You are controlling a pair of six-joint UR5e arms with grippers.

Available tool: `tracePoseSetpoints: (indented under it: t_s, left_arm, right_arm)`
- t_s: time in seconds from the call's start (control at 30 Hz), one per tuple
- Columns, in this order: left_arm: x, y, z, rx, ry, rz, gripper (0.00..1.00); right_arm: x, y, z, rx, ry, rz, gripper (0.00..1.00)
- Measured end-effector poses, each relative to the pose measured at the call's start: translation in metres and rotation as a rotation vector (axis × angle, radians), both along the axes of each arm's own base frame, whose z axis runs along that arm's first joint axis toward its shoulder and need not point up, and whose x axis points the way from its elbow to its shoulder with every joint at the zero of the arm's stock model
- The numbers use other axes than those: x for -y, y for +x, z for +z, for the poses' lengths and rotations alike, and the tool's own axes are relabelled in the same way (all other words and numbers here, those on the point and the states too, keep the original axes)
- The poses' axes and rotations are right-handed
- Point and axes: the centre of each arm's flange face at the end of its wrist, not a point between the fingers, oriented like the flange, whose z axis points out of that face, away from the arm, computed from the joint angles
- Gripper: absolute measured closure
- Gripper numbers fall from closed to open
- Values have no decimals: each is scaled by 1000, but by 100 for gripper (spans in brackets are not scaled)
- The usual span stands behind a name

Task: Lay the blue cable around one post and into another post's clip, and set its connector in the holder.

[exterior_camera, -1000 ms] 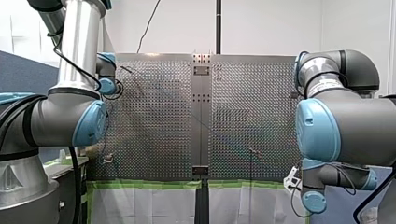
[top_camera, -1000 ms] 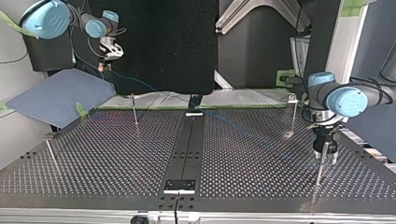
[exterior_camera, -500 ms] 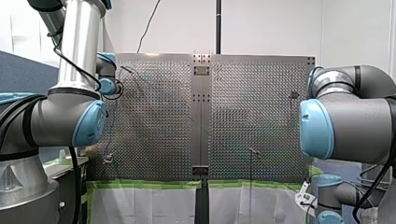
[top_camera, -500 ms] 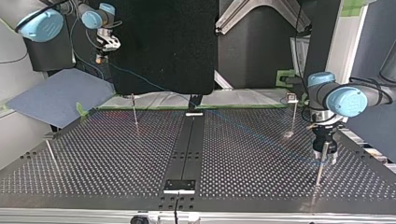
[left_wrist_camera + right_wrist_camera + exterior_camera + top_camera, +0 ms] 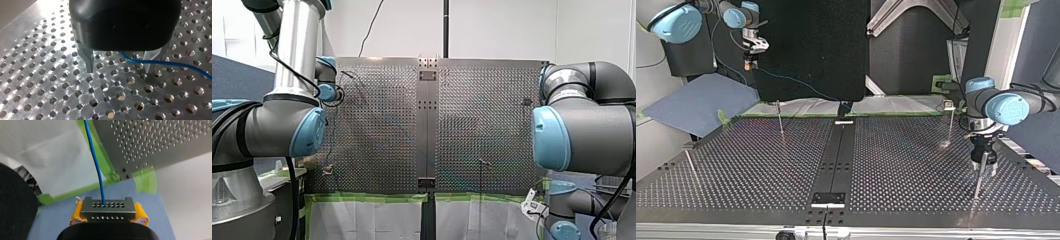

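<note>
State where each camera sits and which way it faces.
Front view: behind the robot, facing over the perforated table; my left arm and my right arm frame it.
Top view: across the table, facing the arms; my right pincer left, my left pincer right.
Left wrist view: above the table, looking down past open fingers.
Right wrist view: along its pincer, gripping the connector.
Shared: blue cable, both wrist views.

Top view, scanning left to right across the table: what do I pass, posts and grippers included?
Edge post → my right gripper, holding the connector → thin post → centre rail → clip post → my left gripper.
</note>
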Motion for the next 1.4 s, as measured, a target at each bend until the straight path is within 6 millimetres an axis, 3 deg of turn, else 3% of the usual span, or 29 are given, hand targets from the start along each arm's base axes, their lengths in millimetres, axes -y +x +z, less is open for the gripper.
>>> tracePoseSetpoints:
  t_s: [0.3, 0.77, 1.2, 1.4]
  left_arm:
    - [1, 0, 0, 0, 0, 0, 0]
    - [0, 0, 0, 0, 6, 11, 0]
    - [0, 0, 0, -1, 7, 12, 0]
    - [0, 0, 0, -2, 6, 12, 0]
  right_arm:
    - [21, 6, 35, 16, -63, 15, 100]
    - [35, 9, 91, 21, -132, -13, 100]
    - [51, 61, 147, -24, -228, 141, 100]
    - [56, 63, 171, -38, -249, 117, 100]
